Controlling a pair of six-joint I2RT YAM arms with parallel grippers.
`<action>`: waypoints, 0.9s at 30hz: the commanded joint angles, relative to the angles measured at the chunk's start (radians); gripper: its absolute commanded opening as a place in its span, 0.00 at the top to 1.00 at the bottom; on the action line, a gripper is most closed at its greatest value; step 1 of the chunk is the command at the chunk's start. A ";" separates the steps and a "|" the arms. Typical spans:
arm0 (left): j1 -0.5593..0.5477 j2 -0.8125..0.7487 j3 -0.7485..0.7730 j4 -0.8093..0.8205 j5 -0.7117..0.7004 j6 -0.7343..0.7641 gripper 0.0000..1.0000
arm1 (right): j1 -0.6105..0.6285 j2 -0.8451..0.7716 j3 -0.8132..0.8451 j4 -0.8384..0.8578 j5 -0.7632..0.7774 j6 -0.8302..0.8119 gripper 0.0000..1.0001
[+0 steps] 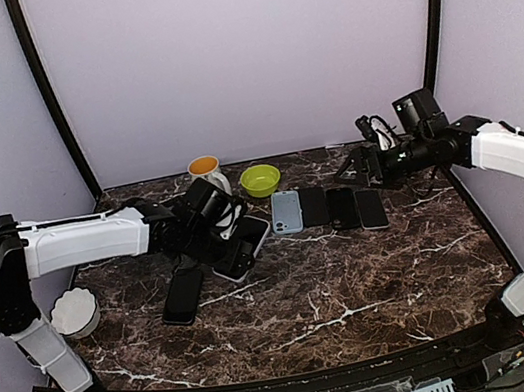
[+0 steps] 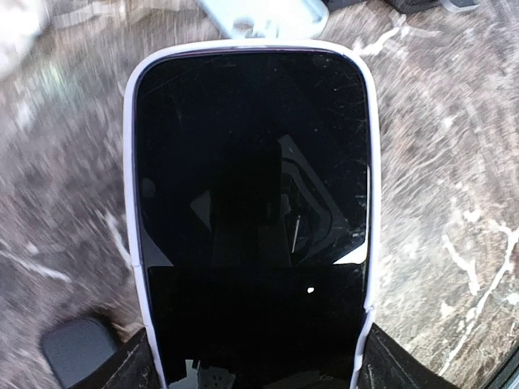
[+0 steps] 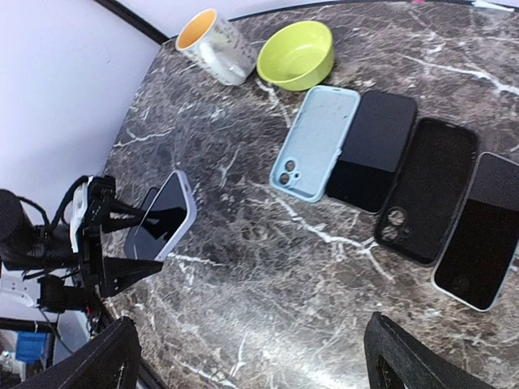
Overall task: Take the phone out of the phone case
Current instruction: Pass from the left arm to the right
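Squeezing the white rubbery phone case by its two long sides, the left gripper has one black finger pressed on each side near the bottom end. The flat phone with the shiny black screen sits inside that case, screen up, and the white edge goes all the way round it. From the right wrist camera the case looks tipped up, with one end off the dark brown marble table. It is over the left middle part of the table.

A plain black phone lies flat on the table just beside the left gripper. A small white bowl sits by the left edge. At the back stand a white mug with an orange inside and a lime green bowl, near each other.

In front of the green bowl four things lie side by side in a row: a light blue phone case with its back up, a dark phone, a black case with camera holes and a pale-edged phone.

The right gripper hangs above the right end of that row. Its fingers are spread wide with nothing between them.
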 commanded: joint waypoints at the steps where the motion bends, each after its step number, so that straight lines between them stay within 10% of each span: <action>1: -0.005 -0.099 0.091 -0.008 -0.025 0.128 0.41 | 0.053 -0.004 0.030 0.046 -0.117 0.087 0.03; 27: -0.021 -0.218 0.052 0.095 0.081 0.422 0.46 | 0.216 0.263 0.176 0.223 -0.363 0.311 0.07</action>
